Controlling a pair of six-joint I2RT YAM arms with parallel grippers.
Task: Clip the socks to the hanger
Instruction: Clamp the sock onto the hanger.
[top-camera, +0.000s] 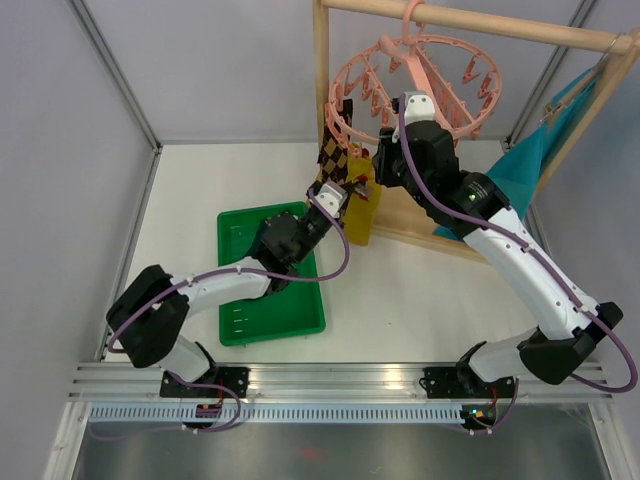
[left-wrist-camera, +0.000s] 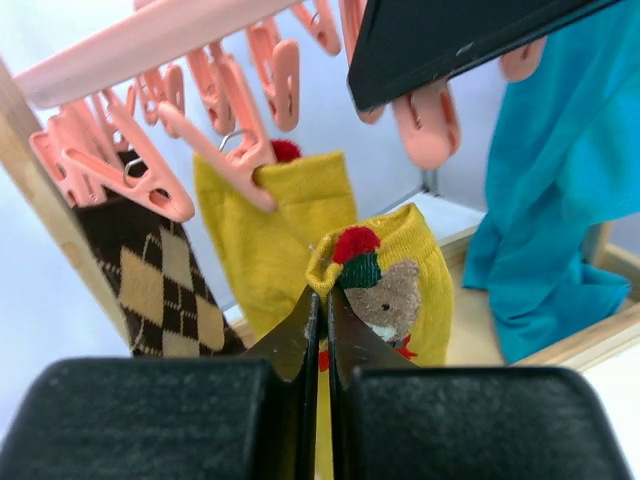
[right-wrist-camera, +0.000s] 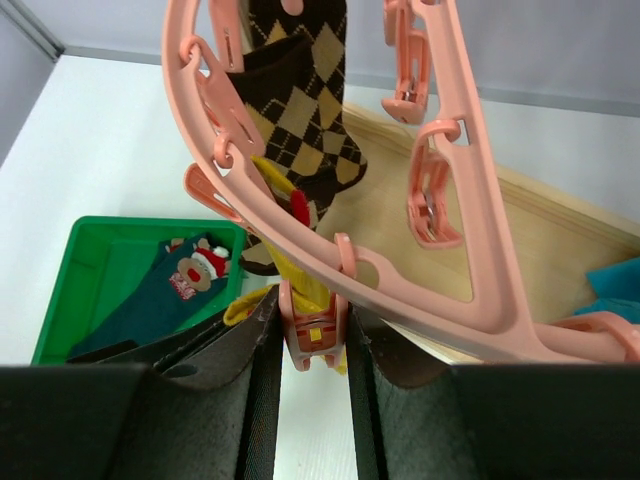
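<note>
The round pink hanger (top-camera: 415, 85) hangs from the wooden rack. An argyle sock (left-wrist-camera: 150, 285) and a mustard-yellow sock (left-wrist-camera: 270, 225) dangle from its clips. My left gripper (left-wrist-camera: 318, 297) is shut on the cuff of a second yellow sock (left-wrist-camera: 400, 290) with a bear figure, held up just below the clips. In the top view the left gripper (top-camera: 347, 190) sits under the ring's near-left edge. My right gripper (right-wrist-camera: 312, 305) squeezes a pink clip (right-wrist-camera: 312, 338) on the ring, with yellow fabric right behind it. From above, the right gripper (top-camera: 385, 165) is at the same edge.
A green tray (top-camera: 240, 310) lies under the left arm; a dark teal sock (right-wrist-camera: 150, 300) with a red-white figure rests in it. A large teal cloth (top-camera: 520, 165) hangs on the rack's right side. The rack's wooden post (top-camera: 322, 90) and base board (right-wrist-camera: 520, 250) are close by.
</note>
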